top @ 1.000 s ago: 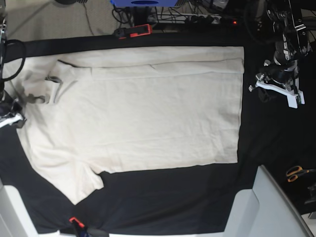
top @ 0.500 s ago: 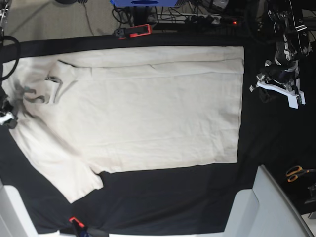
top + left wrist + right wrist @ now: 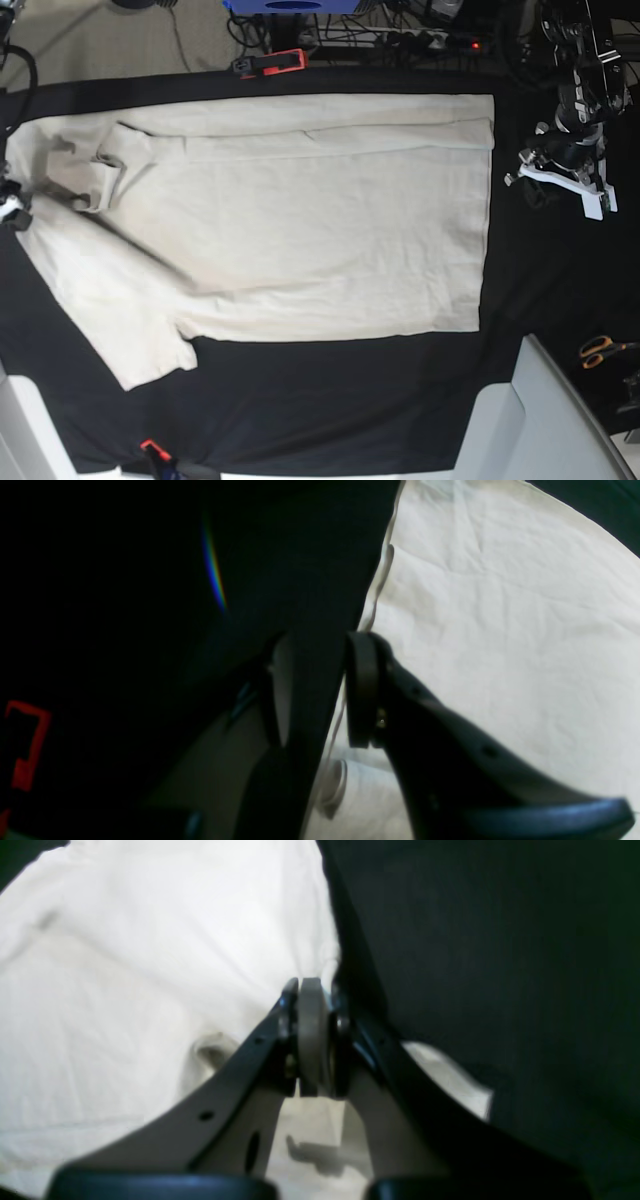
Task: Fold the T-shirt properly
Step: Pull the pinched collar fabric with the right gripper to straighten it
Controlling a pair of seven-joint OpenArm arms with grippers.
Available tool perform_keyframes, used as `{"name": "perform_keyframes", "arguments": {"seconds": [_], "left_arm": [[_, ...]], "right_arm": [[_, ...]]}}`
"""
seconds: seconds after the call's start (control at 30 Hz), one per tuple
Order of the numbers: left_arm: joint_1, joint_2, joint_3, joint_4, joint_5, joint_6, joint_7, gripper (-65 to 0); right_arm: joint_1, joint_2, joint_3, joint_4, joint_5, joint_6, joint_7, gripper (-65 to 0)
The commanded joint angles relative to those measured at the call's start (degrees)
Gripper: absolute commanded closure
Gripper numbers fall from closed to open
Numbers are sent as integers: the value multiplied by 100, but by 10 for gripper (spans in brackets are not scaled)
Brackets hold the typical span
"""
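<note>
The cream T-shirt (image 3: 300, 220) lies spread flat on the black tablecloth (image 3: 330, 400), collar end at the left and hem at the right, with its far long side folded in. At the base view's left edge my right gripper (image 3: 10, 208) is shut on the T-shirt's edge. In the right wrist view its jaws (image 3: 314, 985) are pressed together right at the border of the cloth (image 3: 150, 965). My left gripper (image 3: 545, 178) hovers just right of the hem without touching it. It is open (image 3: 317, 645), with bare black cloth showing between its fingers (image 3: 362, 690).
A red and black clamp (image 3: 270, 63) sits at the table's far edge and another clamp (image 3: 155, 452) at the near edge. Orange scissors (image 3: 603, 350) lie at the right. A pale grey box (image 3: 540, 420) stands at the near right corner. Cables run behind the table.
My right gripper has moved left and farther back, dragging the collar end with it. The lower sleeve has slid left. The left arm has not moved.
</note>
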Motion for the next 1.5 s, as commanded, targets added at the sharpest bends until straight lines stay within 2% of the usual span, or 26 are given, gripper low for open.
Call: {"name": "perform_keyframes", "arguments": {"seconds": [0.0,0.13,0.27,0.3,0.37,0.47,0.53,0.63,0.7,0.8,0.87,1.03,1.17,1.27,1.33,1.47], "left_arm": [[-24,-73,-25,79,-24,-8,-128,-174],[-42,-73,-25,-71,-24,-8,-128,-174],[-24,-73,-25,-97,-24,-8,-128,-174],[-24,-73,-25,-97,-24,-8,-128,-174],[-15,-73,-43,-97,-24,-8,-128,-174],[-15,-73,-60,-106,-24,-8,-128,-174],[-15,-73,-60,-106,-24,-8,-128,-174],[-15,-73,-60,-106,-24,-8,-128,-174],[-15,-73,-60,-106,-24,-8,-128,-174],[-24,-73,-60,-106,-24,-8,-128,-174],[-24,-73,-60,-106,-24,-8,-128,-174],[-24,-82,-69,-106,-24,-8,-128,-174],[-24,-82,-69,-106,-24,-8,-128,-174],[-24,-82,-69,-106,-24,-8,-128,-174],[-33,-82,-69,-106,-24,-8,-128,-174],[-42,-82,-69,-106,-24,-8,-128,-174]], "right_arm": [[21,93,106,172,55,23,7,-2],[-41,-153,124,198,46,5,-142,-5],[-41,-171,115,225,55,5,-160,-12],[-41,-171,115,242,73,-3,-160,-32],[-41,-162,115,304,73,-3,-169,-113],[-50,-162,115,682,46,-12,-169,-296],[-6,-162,115,902,46,-162,-169,-363],[249,-100,54,1042,29,-724,-160,-368],[645,76,-34,682,20,-909,-169,-369],[1594,436,-808,-725,-200,-918,-107,-369],[2210,533,-1309,-1595,-543,-918,104,-369],[3142,524,-2091,-3318,-1404,-918,1185,-371],[3511,445,-2408,-4593,-1641,-909,2205,-371],[3546,348,-2654,-5015,-1641,-636,2733,-371],[3537,251,-2680,-5033,-1641,-487,2803,-371],[3537,119,-2680,-5033,-1641,-469,2820,-371]]}}
